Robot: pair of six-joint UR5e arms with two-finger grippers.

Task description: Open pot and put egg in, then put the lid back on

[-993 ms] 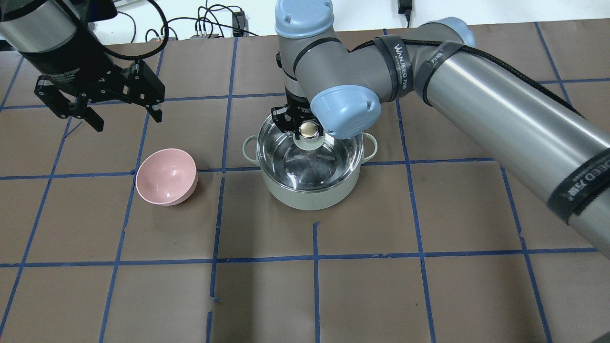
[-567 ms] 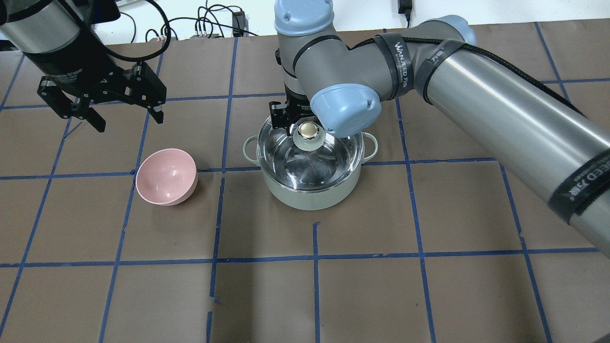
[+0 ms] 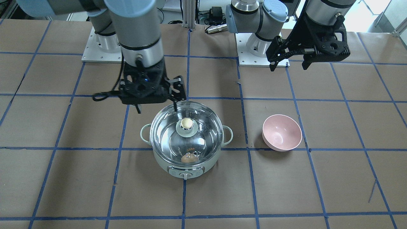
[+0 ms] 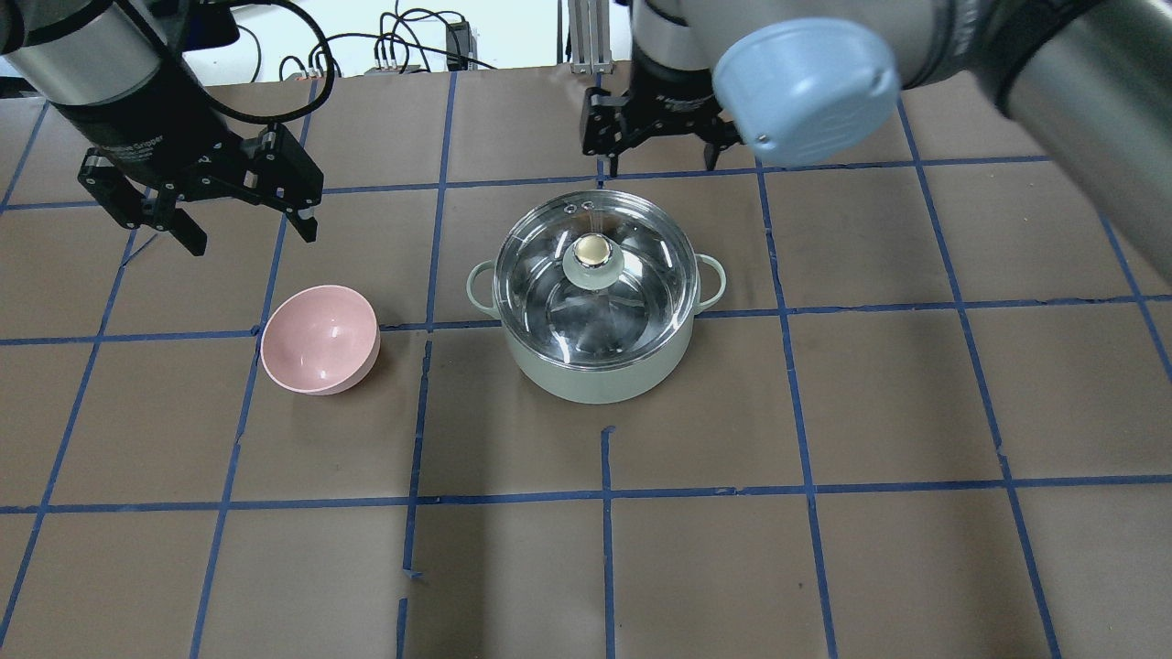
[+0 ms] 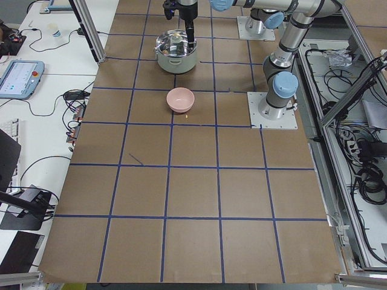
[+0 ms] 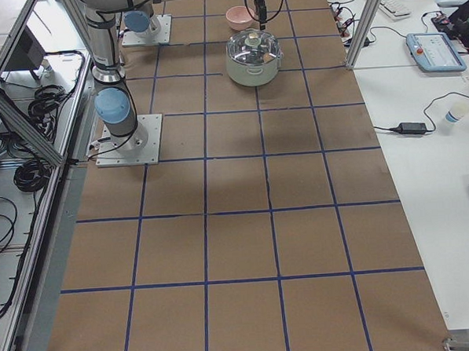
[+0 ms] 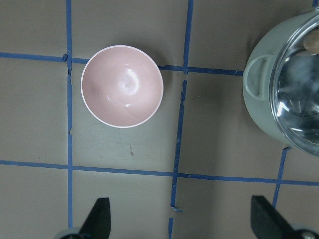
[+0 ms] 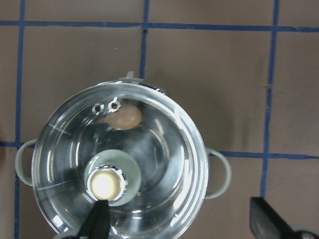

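Observation:
The mint-green pot [image 4: 595,377] stands mid-table with the clear glass lid [image 4: 641,293] seated on it, its beige knob [image 4: 593,250] on top. The brown egg [image 3: 188,158] lies inside the pot under the glass, near the dial side, and also shows in the right wrist view [image 8: 124,117]. My right gripper [image 4: 661,167] is open and empty, raised above the pot's rim on the robot's side, clear of the knob. My left gripper [image 4: 253,240] is open and empty, hovering above the table behind the pink bowl.
A pink bowl [image 4: 320,339] sits empty on the table to the pot's left in the overhead view, and also shows in the left wrist view [image 7: 122,86]. Blue tape lines grid the brown table. Cables lie beyond the far edge.
My right gripper was around the lid's knob; it has let go and lifted away from the pot. The lid stays seated. The left gripper has barely moved.

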